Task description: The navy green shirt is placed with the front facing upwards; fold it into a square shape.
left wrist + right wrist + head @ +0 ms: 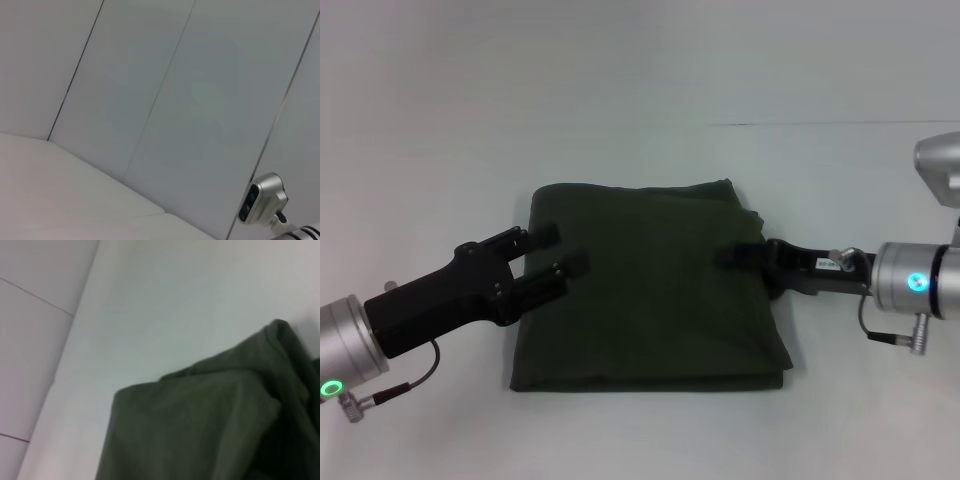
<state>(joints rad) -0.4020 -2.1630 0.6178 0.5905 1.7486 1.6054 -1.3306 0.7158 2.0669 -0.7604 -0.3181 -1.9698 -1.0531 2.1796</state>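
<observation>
Shirt (650, 290) of soft, limp dark olive-green cotton lies mid-desk (640, 80), already folded into a near-square stack, lettering hidden; it looks light and best gripped at its doubled edges. Left pincer (558, 250) hovers over its left edge, fingers apart. Right pincer (735, 256) reaches over the right edge; I cannot tell its state.

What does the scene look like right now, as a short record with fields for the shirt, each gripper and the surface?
shirt: navy green shirt, folded into a rough square, lying flat, no lettering showing
left gripper: left gripper, fingers open, over the shirt's left edge
right gripper: right gripper, over the shirt's right side; open or shut cannot be told
surface: white table
fold state: right edge layered, slightly uneven
</observation>
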